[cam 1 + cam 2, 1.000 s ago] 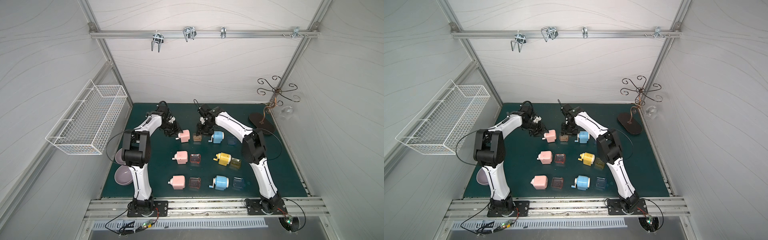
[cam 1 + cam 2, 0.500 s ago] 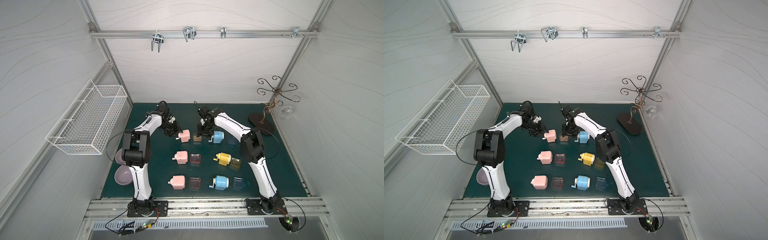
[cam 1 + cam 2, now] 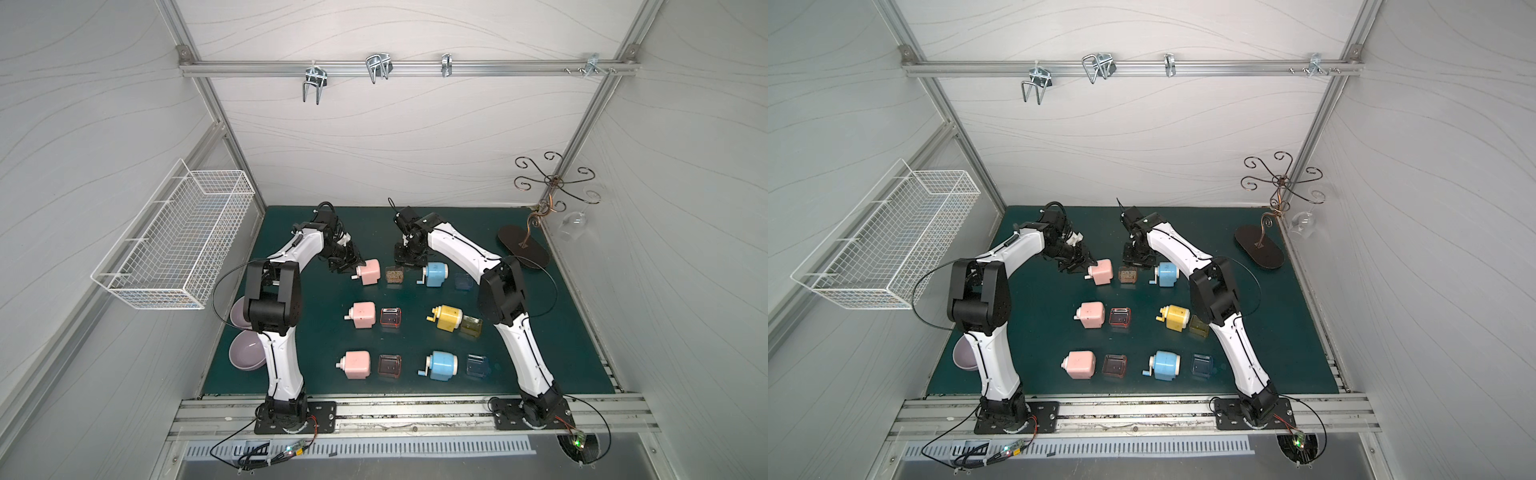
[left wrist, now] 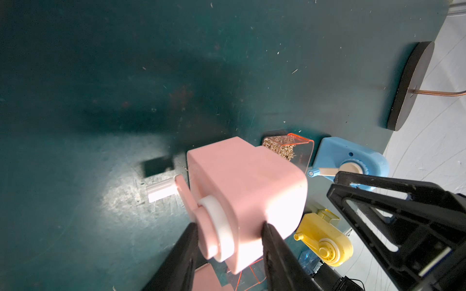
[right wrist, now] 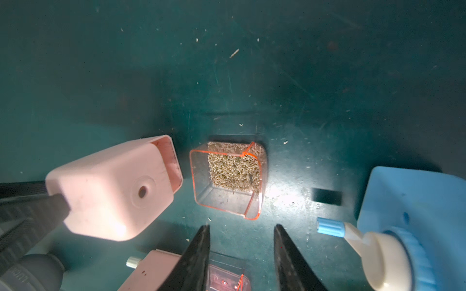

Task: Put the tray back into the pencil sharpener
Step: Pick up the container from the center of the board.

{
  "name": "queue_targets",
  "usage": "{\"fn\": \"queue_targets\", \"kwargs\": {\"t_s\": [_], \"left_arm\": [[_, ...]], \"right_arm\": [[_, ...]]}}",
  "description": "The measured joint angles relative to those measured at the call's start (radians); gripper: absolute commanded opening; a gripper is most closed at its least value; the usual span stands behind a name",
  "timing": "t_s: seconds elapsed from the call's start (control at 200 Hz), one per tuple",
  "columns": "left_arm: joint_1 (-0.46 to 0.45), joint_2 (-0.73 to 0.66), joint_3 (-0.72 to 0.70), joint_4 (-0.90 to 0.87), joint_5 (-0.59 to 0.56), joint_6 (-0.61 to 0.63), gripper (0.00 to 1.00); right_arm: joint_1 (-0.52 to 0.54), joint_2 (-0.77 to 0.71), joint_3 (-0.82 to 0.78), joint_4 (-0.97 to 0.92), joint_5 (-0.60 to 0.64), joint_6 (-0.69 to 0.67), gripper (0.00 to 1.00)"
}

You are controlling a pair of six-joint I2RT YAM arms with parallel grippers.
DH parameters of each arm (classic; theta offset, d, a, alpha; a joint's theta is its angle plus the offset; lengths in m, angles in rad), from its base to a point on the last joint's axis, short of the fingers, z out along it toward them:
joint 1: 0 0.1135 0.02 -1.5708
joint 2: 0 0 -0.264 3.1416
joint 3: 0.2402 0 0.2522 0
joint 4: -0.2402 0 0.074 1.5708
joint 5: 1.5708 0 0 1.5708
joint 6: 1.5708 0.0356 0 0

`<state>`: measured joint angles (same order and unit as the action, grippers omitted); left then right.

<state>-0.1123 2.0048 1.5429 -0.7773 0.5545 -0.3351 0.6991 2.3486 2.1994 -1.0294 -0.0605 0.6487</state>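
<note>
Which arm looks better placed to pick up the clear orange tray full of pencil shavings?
Right. The right tool hangs open close by the clear orange plastic tray, holding nothing; the left tool is clamped on the pink box-shaped plastic pencil sharpener.

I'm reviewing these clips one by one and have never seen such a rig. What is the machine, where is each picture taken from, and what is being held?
Two white robot arms, left and right, stand at the edge of a green mat. The two wide pictures come from one double camera overhead. The two close ones come from cameras on the arms' wrists. The left pincer is shut on the far pink sharpener, at its crank end. The right pincer is open and holds nothing. It hovers by the tray beside that sharpener, which has shavings in it. Five more sharpeners lie on the mat, each with its own tray out beside it.
</note>
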Motion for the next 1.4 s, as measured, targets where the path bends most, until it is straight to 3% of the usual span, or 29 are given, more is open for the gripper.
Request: {"fn": "queue_targets", "kwargs": {"t_s": [1.396], "left_arm": [[-0.003, 0.0, 0.003, -0.003, 0.0, 0.007, 0.42]], "right_arm": [[0.013, 0.155, 0.101, -0.059, 0.087, 0.023, 0.05]]}}
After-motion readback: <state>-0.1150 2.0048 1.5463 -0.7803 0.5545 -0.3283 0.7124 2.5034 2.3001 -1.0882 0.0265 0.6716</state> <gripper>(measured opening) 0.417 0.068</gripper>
